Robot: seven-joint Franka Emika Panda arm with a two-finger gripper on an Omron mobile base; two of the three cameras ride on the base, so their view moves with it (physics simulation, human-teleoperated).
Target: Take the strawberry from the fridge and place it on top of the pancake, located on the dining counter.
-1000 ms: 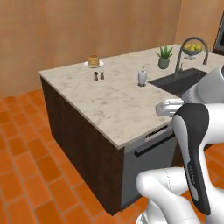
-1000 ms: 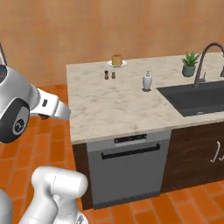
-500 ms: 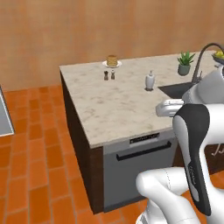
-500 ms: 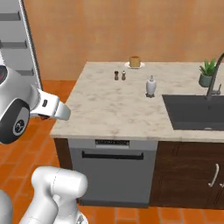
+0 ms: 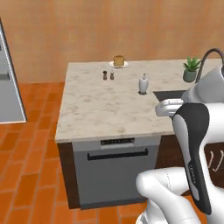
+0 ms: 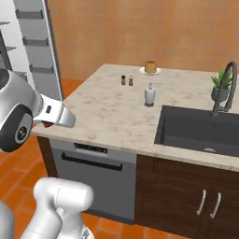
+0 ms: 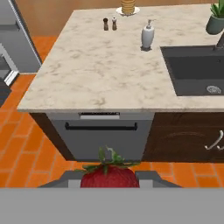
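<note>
The beige marbled stone dining counter [image 7: 109, 74] lies ahead of the claw [image 7: 109, 177]. At its far edge, well apart, sits the short golden-brown pancake stack on a white plate [image 7: 127, 8]. The claw's fingers pinch the small red strawberry [image 7: 109, 176] (green leaves up).

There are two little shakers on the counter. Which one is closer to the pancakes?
The lighter shaker, on the right of the dark shaker, stands closer to the pancakes.

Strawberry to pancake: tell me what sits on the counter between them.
The strawberry is held in the gripper. The shakers and soap dispenser stand before the pancake, slightly either side of a straight line.
</note>
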